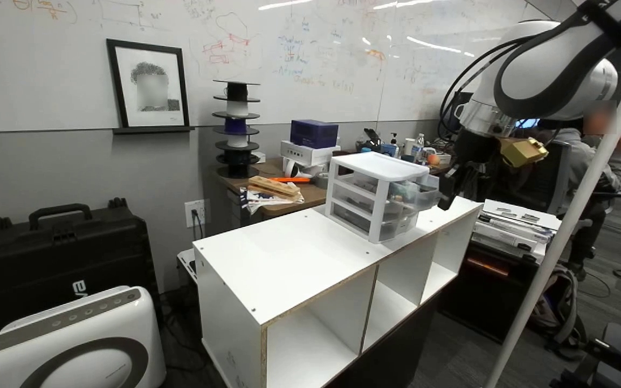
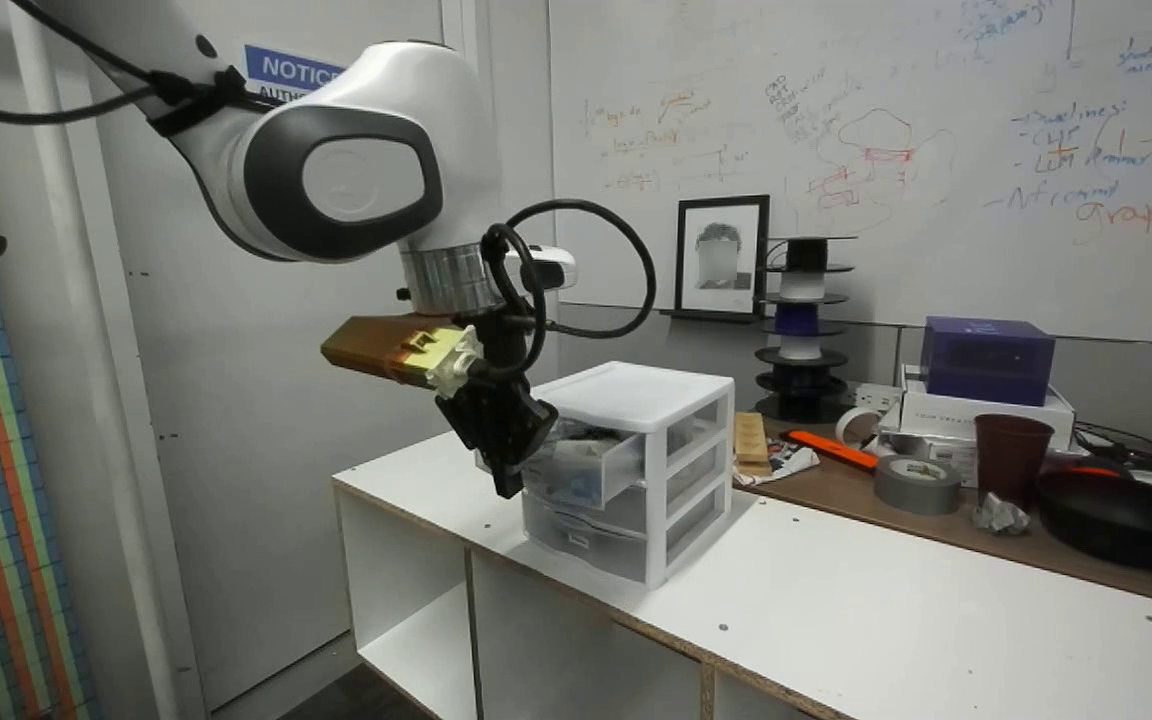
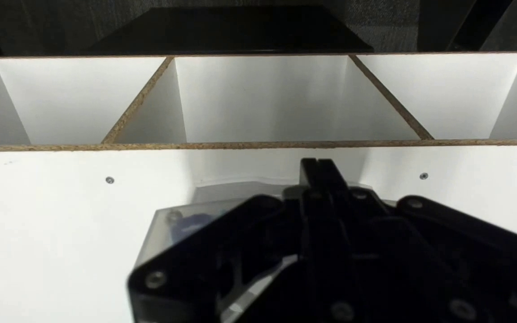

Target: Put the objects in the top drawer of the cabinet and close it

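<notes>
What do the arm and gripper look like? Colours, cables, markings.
Arm: white, dark trim, silver collar, looping black cables, gold-coloured block below the collar. Gripper: black, with linkage bars, round screw heads and slim jaws. No markings I can read.

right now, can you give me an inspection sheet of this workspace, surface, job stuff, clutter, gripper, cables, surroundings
Surface: white cubby shelf carries the cabinet
Job's things: cabinet upright; top drawer pulled out, objects inside, hard to identify
Clutter: tape roll, dark red cup and black pan on the brown desk
Gripper: shut, nothing seen in its grip, by the open top drawer; contact unclear
Cables: black cable loops out beside the arm
Surroundings: marked-up whiteboard, framed picture, a person in an exterior view
</notes>
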You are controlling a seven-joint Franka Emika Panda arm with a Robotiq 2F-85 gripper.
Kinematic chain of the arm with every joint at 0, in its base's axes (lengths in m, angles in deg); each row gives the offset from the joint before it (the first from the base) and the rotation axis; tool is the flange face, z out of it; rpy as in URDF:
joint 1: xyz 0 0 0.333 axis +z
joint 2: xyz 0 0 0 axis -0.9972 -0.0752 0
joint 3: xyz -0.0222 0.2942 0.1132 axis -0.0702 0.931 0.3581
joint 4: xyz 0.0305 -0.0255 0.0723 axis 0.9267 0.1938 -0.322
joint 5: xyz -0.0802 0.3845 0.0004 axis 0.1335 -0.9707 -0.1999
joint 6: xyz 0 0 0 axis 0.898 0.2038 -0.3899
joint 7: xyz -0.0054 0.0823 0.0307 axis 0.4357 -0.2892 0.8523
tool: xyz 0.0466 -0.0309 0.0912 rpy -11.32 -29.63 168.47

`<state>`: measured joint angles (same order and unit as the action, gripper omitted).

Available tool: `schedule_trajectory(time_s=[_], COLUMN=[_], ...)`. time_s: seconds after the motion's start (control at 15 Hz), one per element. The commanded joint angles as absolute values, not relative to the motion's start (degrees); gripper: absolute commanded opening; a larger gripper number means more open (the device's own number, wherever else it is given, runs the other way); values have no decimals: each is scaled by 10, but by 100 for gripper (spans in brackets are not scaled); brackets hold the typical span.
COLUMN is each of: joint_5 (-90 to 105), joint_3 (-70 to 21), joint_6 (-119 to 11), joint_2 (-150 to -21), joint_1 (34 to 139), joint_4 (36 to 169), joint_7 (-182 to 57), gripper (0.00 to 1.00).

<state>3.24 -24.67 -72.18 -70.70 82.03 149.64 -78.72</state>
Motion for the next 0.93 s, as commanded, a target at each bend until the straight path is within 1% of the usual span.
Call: schedule_trajectory(time_s=[0.0,0.13,0.47,0.87], joint_5=[21,40,36,62], joint_3=[-233,-230,-229,-239], joint_6=[-773,-791,-841,-836], joint_2=[-776,-788,-836,-833], joint_1=[826,829,829,839], joint_4=[1428,1413,1376,1378], joint_7=[-774,-745,-705,-659], gripper=[3,1,2,2])
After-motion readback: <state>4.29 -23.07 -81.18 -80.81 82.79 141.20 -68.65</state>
